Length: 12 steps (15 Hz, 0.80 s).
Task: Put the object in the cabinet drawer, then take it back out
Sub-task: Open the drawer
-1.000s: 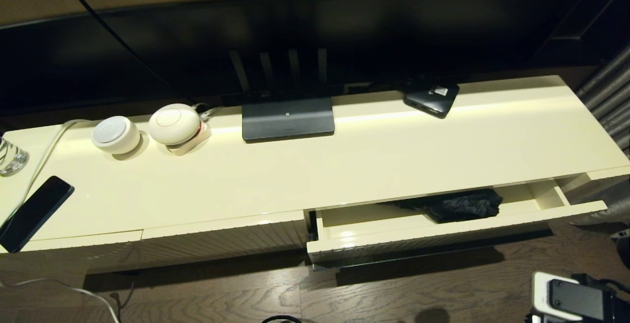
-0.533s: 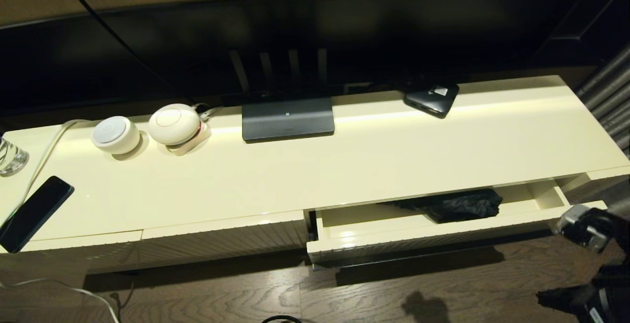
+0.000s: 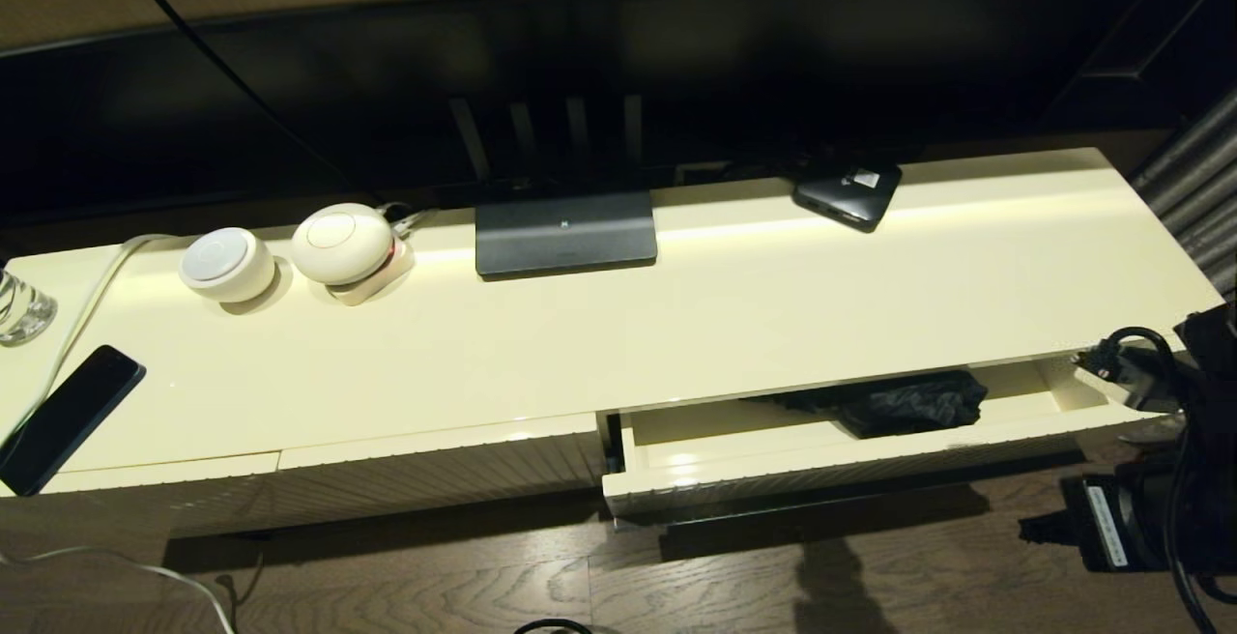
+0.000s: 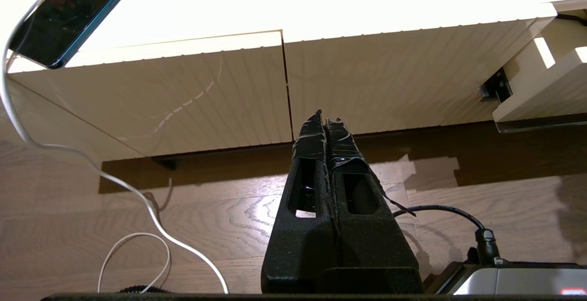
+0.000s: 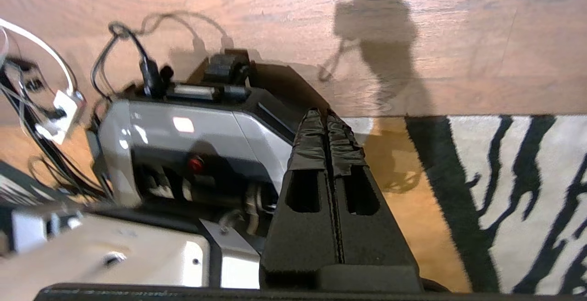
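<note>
The black umbrella lies bunched inside the cabinet drawer, partly under the cabinet top. The drawer stands pulled partway out; its ribbed front also shows in the left wrist view as the drawer's corner. My right arm is raised by the drawer's right end. In the right wrist view, my right gripper is shut and empty, pointing down at the floor. My left gripper is shut and empty, low in front of the closed ribbed panels.
On the cabinet top are a dark phone, a glass, two white round devices, a dark flat router and a small black box. My own base and a zebra rug lie below the right gripper.
My right arm has swung up from the bottom right corner to beside the drawer's right end. The drawer and umbrella have not moved.
</note>
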Motion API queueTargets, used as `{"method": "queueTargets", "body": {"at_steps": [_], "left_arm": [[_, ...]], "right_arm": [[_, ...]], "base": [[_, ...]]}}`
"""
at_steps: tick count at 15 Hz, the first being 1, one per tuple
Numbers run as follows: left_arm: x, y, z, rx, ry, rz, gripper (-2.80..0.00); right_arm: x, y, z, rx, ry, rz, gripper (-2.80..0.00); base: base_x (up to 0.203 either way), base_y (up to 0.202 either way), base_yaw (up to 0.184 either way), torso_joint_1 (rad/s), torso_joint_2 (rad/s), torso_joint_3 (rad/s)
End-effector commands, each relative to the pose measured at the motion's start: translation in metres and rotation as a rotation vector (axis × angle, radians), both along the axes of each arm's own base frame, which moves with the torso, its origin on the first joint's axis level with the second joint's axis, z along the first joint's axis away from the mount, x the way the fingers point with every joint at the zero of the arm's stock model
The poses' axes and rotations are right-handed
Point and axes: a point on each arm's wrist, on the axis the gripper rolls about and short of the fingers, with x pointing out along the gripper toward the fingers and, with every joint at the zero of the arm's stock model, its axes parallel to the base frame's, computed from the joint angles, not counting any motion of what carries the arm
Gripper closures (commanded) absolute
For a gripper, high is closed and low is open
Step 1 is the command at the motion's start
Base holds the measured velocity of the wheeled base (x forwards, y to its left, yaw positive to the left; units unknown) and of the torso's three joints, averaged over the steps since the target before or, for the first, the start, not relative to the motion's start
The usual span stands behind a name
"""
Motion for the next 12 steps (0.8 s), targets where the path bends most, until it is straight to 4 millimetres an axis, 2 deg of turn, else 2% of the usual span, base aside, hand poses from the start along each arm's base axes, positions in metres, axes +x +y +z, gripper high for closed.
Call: {"method": "queueTargets", "body": {"at_steps": [1, 6, 12], "left_arm": [[0.000, 0.000, -0.001, 0.000, 0.005, 0.001, 0.00], [0.000, 0.000, -0.001, 0.000, 0.005, 0.001, 0.00], [0.000, 0.000, -0.001, 0.000, 0.004, 0.001, 0.00]], "right_arm": [[0.025, 0.006, -0.008, -0.002, 0.060, -0.022, 0.00], [0.054, 0.010, -0.005, 0.008, 0.043, -0.049, 0.00], [0.068, 0.012, -0.016, -0.040, 0.057, -0.080, 0.00]], "base": [[0.000, 0.000, 0.000, 0.000, 0.00, 0.000], [0.000, 0.000, 0.000, 0.000, 0.00, 0.000], [0.000, 0.000, 0.000, 0.000, 0.00, 0.000]]}}
